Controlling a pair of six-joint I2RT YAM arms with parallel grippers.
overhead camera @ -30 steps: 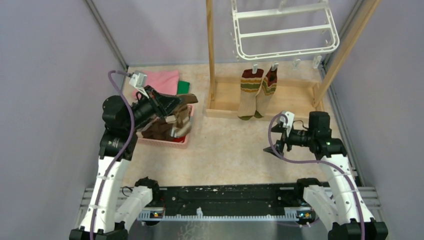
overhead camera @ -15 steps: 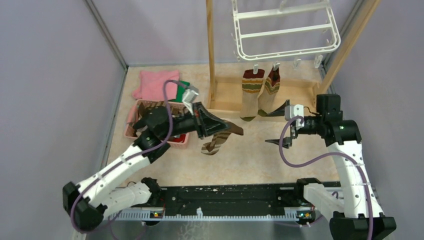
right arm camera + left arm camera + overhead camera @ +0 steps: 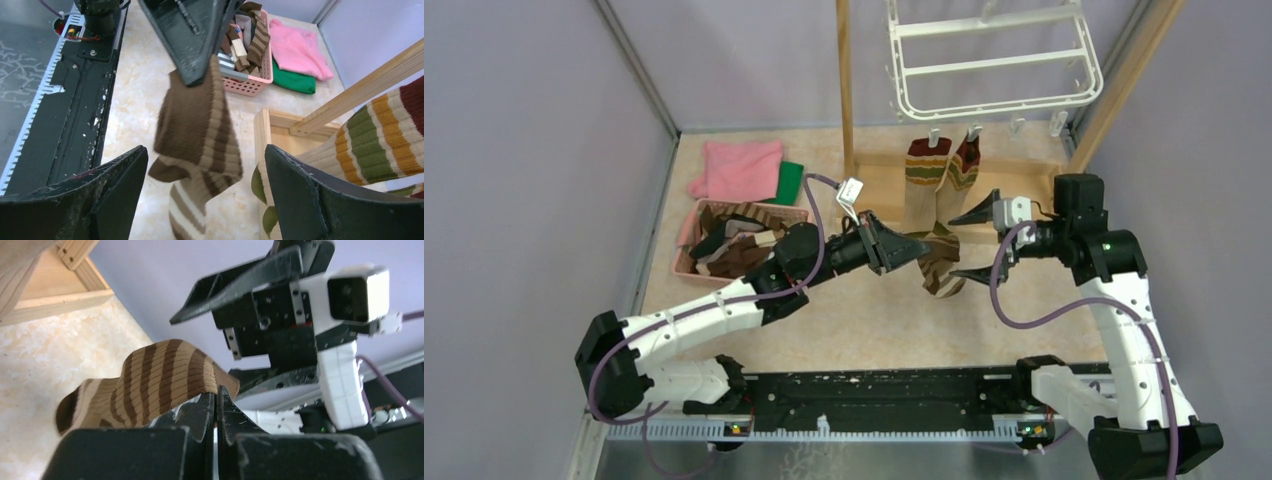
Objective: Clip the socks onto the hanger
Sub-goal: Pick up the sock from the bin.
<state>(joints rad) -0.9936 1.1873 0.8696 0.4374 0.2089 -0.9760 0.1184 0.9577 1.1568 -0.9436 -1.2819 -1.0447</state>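
From above, the left gripper point(image 3: 919, 246) reaches out to the middle of the frame, clamped shut on the top edge of a brown-and-cream sock point(image 3: 942, 266) that hangs from it over the tabletop point(image 3: 874, 310). The right gripper point(image 3: 972, 245) faces it from the right with its jaws spread wide, one finger above and one below, and the sock is just in front of their tips. Along the top of the frame hangs the white hanger point(image 3: 999, 104), and two banded socks point(image 3: 929, 180) are clipped side by side to its near edge, dangling inside the wooden frame point(image 3: 845, 100). At left centre a pink basket point(image 3: 686, 264) holds more brown striped socks point(image 3: 734, 245), with a pink cloth point(image 3: 739, 168) and a green cloth point(image 3: 791, 182) lying just beyond it. In the left wrist view, the two dark fingers meet at the bottom centre, pinching the sock's edge, and the striped fabric arches away to the left. The other arm's open fingers fill the upper right, one above the sock and one behind it. In the right wrist view, the wide-set fingers sit in the lower left and lower right corners, and the sock hangs between them and farther off, pinched at its top by the left gripper's tip. The basket and both cloths show at the upper right, and one banded sock and a beam of the frame sit at the right edge.
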